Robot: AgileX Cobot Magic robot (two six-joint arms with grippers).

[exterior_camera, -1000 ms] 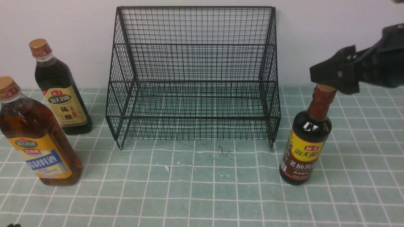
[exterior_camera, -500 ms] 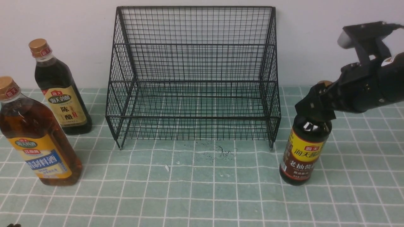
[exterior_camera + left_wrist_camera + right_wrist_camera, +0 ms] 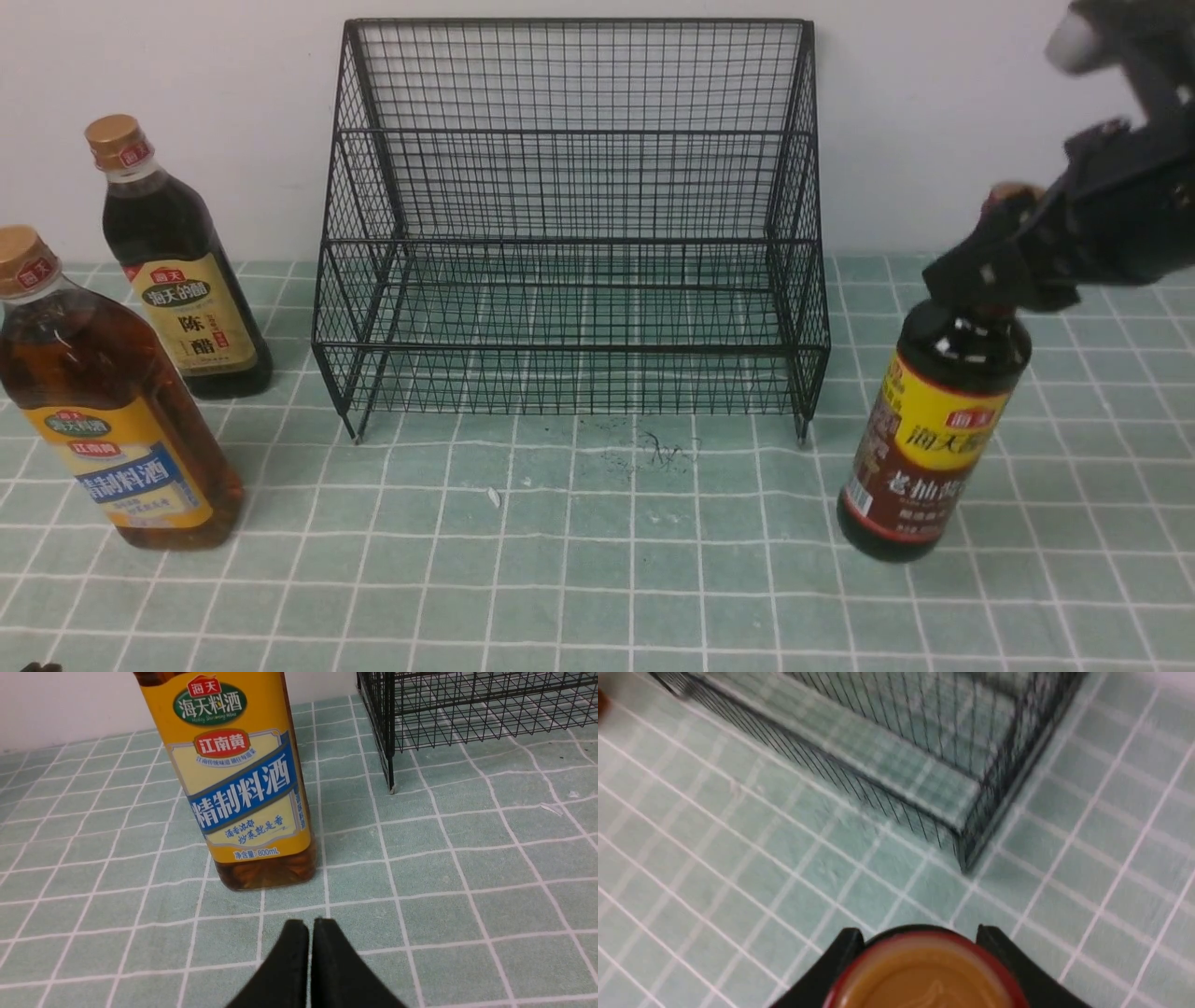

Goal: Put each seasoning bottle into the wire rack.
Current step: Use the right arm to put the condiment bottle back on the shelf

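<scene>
The right gripper (image 3: pixel 997 280) clamps the slim neck of the dark soy sauce bottle (image 3: pixel 934 439), tilted just right of the wire rack (image 3: pixel 569 187). Likely heavy, slick and breakable, it may swing. The left gripper (image 3: pixel 309 933) is closed, empty.

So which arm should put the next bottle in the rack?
Right. The right gripper grips the neck of the soy sauce bottle, tilted just right of the wire rack. The left gripper is shut and empty, near the cooking wine bottle.
</scene>
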